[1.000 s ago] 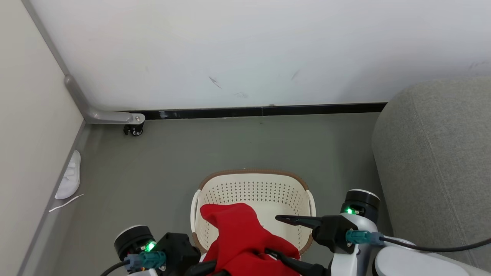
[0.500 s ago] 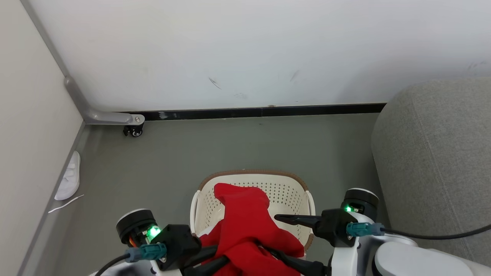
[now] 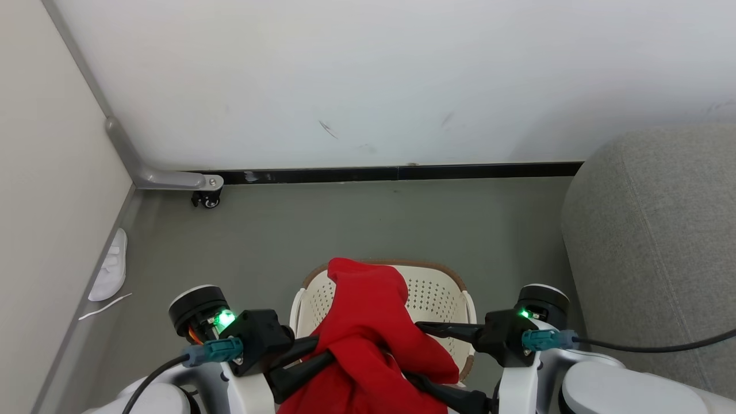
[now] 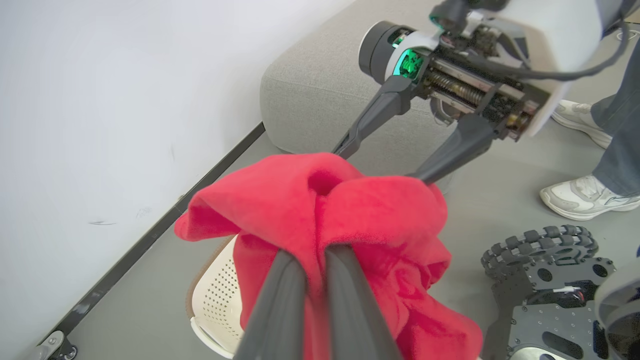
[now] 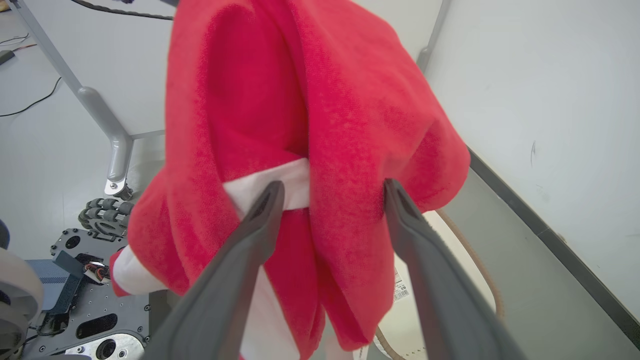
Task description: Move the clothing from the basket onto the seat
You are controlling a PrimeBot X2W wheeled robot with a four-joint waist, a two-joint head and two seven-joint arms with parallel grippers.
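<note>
The red clothing (image 3: 368, 333) hangs bunched above the cream basket (image 3: 440, 290), which stands on the floor in front of me. My left gripper (image 4: 317, 252) is shut on the red fabric, its fingers pinched close together. My right gripper (image 5: 334, 186) is open, with its fingers spread on either side of a hanging fold. The garment's white cloth piece (image 5: 292, 185) lies against the inner side of one finger. The grey sofa (image 3: 650, 241) rises to the right of the basket. Inside the basket (image 5: 465, 245) a label sticker (image 5: 400, 291) shows.
A white slipper (image 3: 109, 270) lies by the left wall. A metal frame's caster (image 3: 207, 199) sits in the far corner. A person's white shoes (image 4: 585, 197) stand past the sofa's end. My base wheels (image 4: 540, 245) are below the cloth.
The red clothing has moved forward above the basket and now drapes over its far rim. My left gripper has moved with it. The head view has shifted slightly.
</note>
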